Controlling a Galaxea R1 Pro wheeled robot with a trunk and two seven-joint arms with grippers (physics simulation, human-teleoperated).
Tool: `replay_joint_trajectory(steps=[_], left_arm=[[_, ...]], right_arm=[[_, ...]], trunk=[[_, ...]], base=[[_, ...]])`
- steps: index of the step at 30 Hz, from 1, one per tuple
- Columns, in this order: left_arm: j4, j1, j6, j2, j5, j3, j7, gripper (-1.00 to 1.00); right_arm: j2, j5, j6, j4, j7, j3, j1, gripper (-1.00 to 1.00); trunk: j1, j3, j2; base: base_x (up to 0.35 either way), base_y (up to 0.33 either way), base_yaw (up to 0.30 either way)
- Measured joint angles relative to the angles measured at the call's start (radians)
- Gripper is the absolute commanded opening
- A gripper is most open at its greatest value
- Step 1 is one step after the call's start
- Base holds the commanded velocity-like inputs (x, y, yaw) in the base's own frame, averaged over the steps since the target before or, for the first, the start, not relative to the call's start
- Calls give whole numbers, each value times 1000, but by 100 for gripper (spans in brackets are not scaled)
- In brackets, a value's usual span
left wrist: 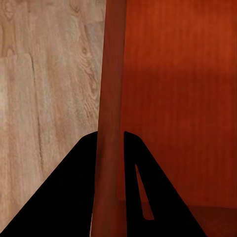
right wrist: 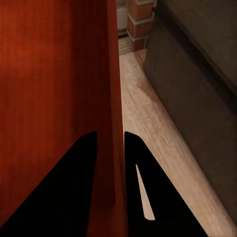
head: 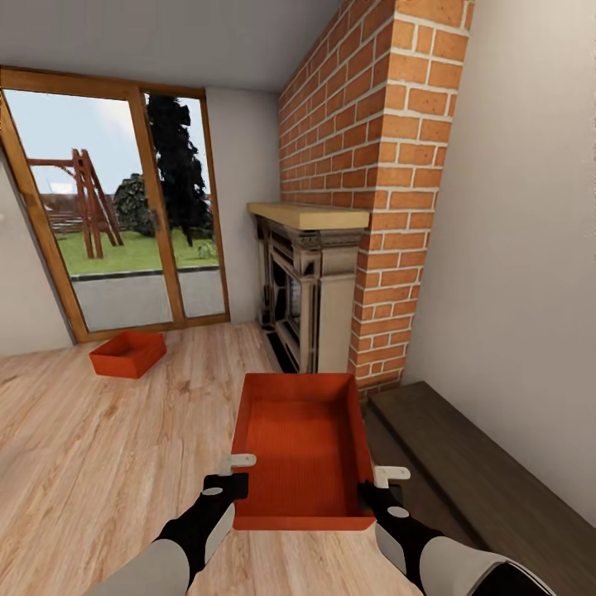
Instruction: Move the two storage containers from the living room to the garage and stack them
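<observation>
Light wood-plank floor [head: 99, 447]. Red brick chimney [head: 364, 157] rises to ceiling, stone fireplace [head: 306, 290] at its foot, pale wooden mantel [head: 310, 215] on top. Dark low bench [head: 480, 472] along plain grey right wall [head: 521, 248]. Wood-framed glass doors [head: 116, 207] at back, daylight outside: lawn, wooden swing frame [head: 87, 203], dark tree [head: 178, 157].

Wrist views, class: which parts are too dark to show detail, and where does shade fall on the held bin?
Left wrist view: the tool's fingers are flat black silhouettes, and the orange-red bin's floor has a darker band across its middle. Right wrist view: fingers again featureless black; the dark bench lacks texture.
</observation>
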Motion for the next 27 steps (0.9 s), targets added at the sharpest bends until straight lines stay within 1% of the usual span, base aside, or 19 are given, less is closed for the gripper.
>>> replay_joint_trajectory(steps=[14, 27], left_arm=[[4, 0, 0, 0, 3, -1, 0, -100], [5, 0, 0, 0, 3, -1, 0, -100]], right_arm=[[0, -6, 1, 2, 0, 6, 0, -100], [0, -6, 2, 2, 1, 6, 0, -100]], trunk=[[0, 21, 0], [0, 24, 0]], base=[[0, 0, 0], [0, 0, 0]])
